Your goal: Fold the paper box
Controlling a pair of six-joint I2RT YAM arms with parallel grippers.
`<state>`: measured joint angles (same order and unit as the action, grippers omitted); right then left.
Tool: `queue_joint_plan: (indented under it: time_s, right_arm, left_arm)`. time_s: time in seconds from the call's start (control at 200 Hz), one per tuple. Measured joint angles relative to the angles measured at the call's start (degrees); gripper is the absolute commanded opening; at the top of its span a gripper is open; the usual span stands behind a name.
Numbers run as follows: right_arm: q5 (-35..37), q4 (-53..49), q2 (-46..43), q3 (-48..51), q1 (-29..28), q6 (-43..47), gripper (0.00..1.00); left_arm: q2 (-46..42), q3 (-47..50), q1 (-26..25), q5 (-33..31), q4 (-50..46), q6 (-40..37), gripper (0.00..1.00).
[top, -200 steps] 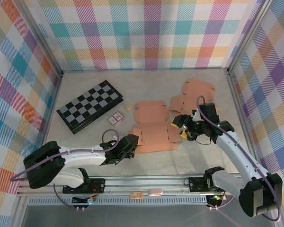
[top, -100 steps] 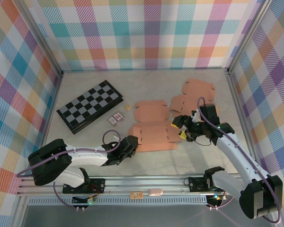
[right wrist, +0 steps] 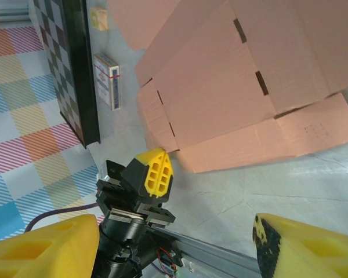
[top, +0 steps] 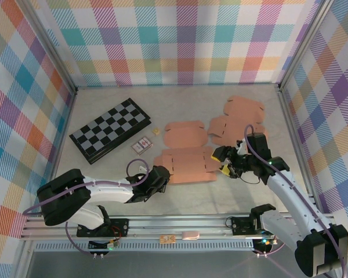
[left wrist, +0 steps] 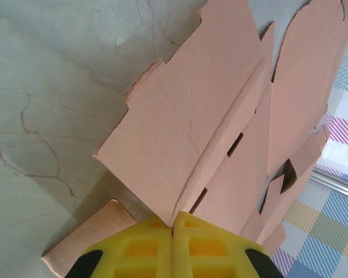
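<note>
**Left gripper pinches the blank's near corner, right gripper spread at its right edge**

We see the paper box blank (top: 185, 165) lying unfolded near the middle of the table (top: 104, 179), just ahead of the two arm bases. The left gripper (top: 162, 175) sits at about 8 o'clock from the blank's middle, at its near left corner. In the left wrist view its yellow fingers (left wrist: 139, 249) are pressed together with no gap. The corner of one panel runs into the seam between them, so we read this as a pinch on the blank. That panel stands a little off the table, with a shadow under it.

The right gripper (top: 222, 161) is at about 3 o'clock from the blank, just beside its right edge. Its fingers (right wrist: 40, 249) are spread wide and nothing lies between them. We cannot tell whether they touch the cardboard.

The first blank's lid panel lies flat at 12 o'clock, and a second blank (top: 238, 124) at about 2 o'clock. A folding chessboard (top: 109, 131) rests at 10 o'clock, well apart. Between it and the blanks we see a small card pack (top: 141, 145) and a small pale block (top: 156, 132).
</note>
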<state>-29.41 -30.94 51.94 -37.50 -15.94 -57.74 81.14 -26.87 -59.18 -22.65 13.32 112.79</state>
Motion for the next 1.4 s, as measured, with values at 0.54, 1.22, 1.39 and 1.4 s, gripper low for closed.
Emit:
queue_joint_plan:
  time_s: [0.54,1.22,1.39,1.4]
  right_arm:
    - [12.4,17.4,-2.7,16.0,-19.1,-19.9,0.73]
    - [20.6,41.2,16.3,14.2,-22.3,-30.3,0.29]
    - [21.9,41.7,16.9,12.5,-22.3,-31.4,0.00]
    - [22.0,41.7,16.9,12.3,-22.3,-31.3,0.00]
  left_arm:
    - [-3.8,-6.4,0.1,-0.5,-5.7,0.0,0.00]
    - [-2.9,-6.7,1.4,1.1,-5.1,0.0,0.00]
    - [-2.9,-6.7,1.6,2.4,-5.1,0.0,0.06]
    - [-2.9,-6.7,1.6,2.5,-5.3,0.0,0.08]
